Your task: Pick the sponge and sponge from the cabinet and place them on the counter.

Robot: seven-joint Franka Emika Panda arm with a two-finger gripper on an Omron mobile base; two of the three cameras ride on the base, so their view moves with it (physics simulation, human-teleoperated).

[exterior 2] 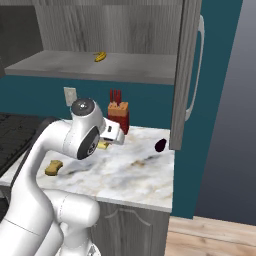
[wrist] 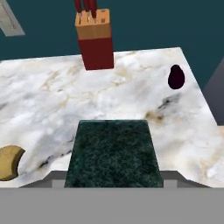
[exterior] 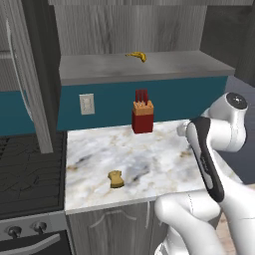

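Left base view sits behind the arm on its left, looking forward and down across the counter, with the stovetop at its left edge and the cabinet shelf up top. Right base view looks from behind on the other side, same forward-and-down tilt, the cabinet door hanging at its right. Both share the counter, the knife block, the shelf with its banana, and the outlet. Hand view rides low and close over the counter, facing the wall, knife block ahead, a dark green sponge top right beneath the lens.
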